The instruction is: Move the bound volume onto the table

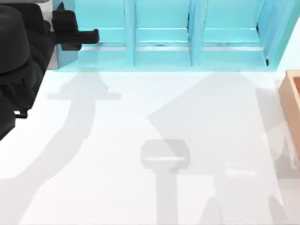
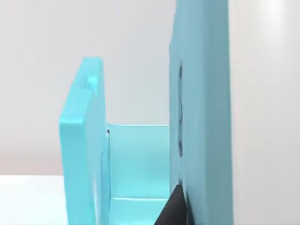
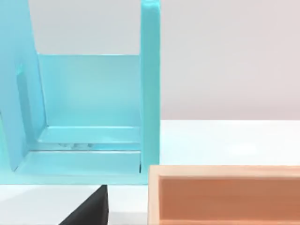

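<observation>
Reaching in at the top view's far left, the left pincer (image 1: 93, 36) points forward into the turquoise shelf unit (image 1: 164, 42); whether it is open I cannot tell. A teal bound volume can be made out beside the left pincer's dark finger. One shelf unit, one tan wooden box (image 1: 293, 103), one bound volume.
</observation>
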{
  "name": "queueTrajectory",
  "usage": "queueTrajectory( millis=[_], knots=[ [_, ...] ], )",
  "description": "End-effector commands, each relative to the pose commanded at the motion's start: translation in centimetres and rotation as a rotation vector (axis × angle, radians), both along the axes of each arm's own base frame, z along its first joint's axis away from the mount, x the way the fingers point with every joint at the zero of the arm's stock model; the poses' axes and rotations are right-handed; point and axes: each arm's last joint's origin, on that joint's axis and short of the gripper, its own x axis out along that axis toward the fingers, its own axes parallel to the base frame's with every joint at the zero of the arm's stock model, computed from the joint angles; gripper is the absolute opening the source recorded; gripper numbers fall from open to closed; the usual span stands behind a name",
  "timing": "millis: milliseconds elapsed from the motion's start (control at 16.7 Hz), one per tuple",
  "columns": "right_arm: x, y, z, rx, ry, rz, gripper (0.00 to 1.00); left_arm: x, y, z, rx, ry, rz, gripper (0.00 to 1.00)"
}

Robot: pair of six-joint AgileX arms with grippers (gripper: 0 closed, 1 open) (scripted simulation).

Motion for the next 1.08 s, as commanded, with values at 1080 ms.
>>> queueTrajectory(
  millis=[1080],
  knots=[
    [0.0, 0.0, 0.0, 0.0, 0.0, 0.0, 1.0, -4.0, -16.7, -10.0, -0.814, 0.352, 0.392, 0.0]
  ],
)
